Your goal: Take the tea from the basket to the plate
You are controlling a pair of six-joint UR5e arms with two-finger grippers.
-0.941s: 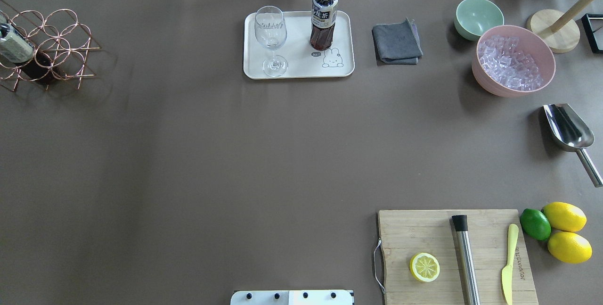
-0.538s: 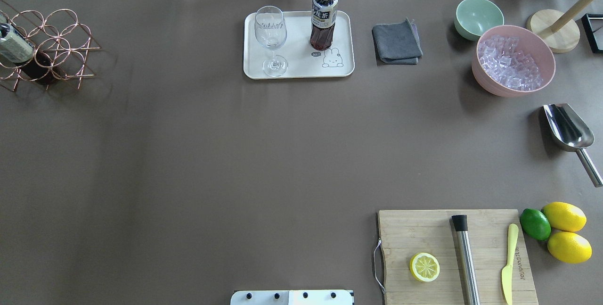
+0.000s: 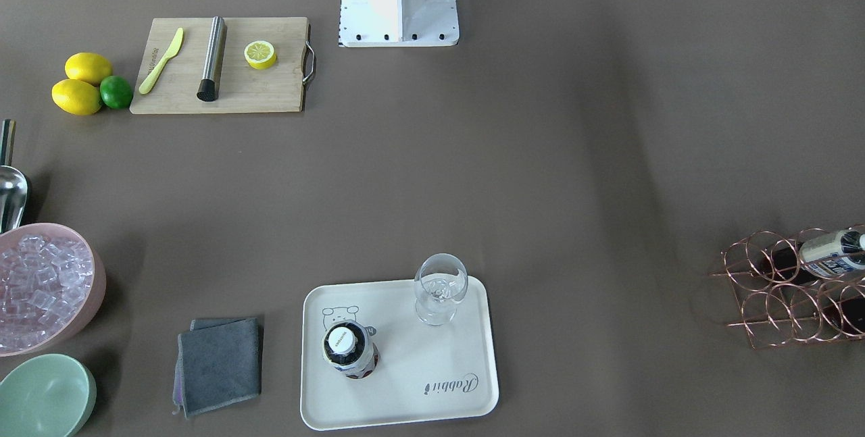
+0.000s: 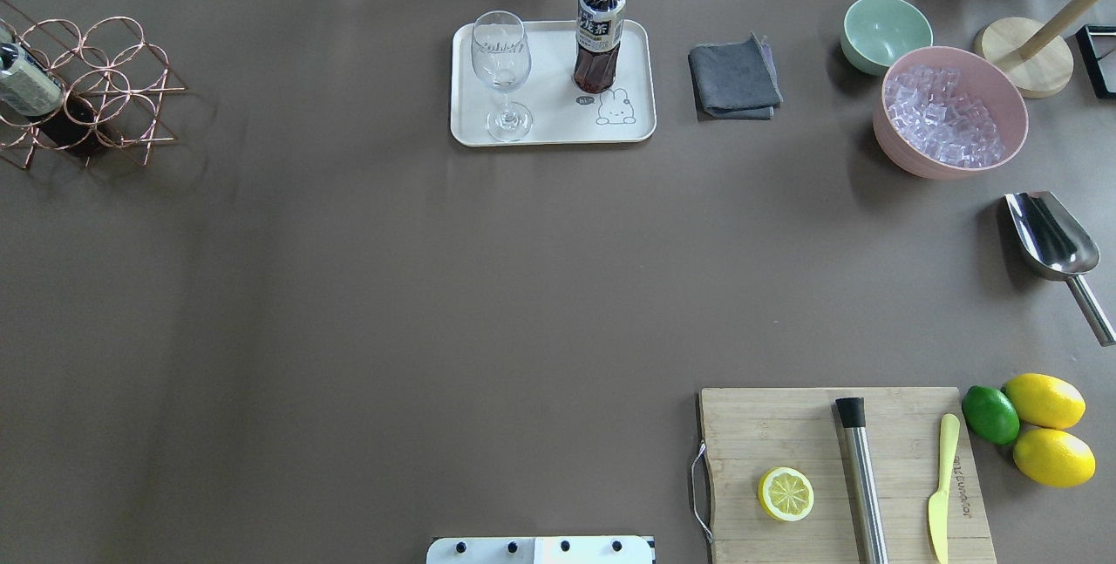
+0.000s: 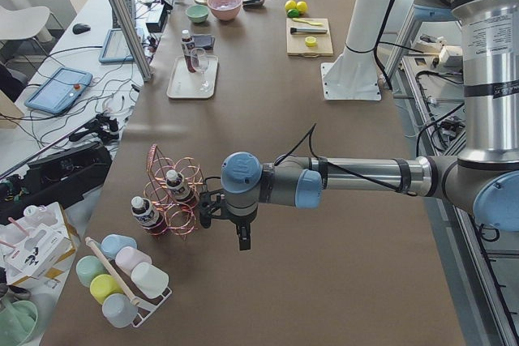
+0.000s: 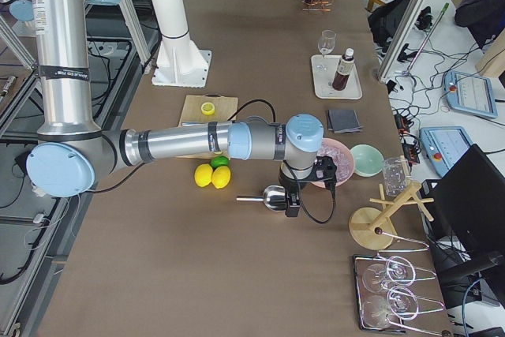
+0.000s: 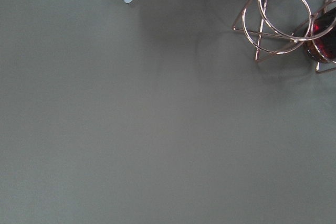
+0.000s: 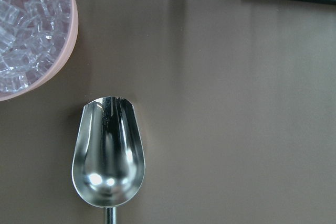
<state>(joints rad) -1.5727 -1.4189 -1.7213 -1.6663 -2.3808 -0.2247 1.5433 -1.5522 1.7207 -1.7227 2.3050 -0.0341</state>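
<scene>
Two arms hang over the desk's ends; the left gripper [image 5: 242,239] and right gripper [image 6: 293,206] are both spread. The basket [image 4: 105,80] sits near the far left corner. The plate [image 4: 549,124], mid far edge, bears the tea [image 4: 600,32], upright beside a glass [image 4: 501,58].

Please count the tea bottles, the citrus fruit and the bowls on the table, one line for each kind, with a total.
tea bottles: 3
whole lemons: 2
lemon half: 1
lime: 1
pink bowl: 1
green bowl: 1
Total: 9
</scene>
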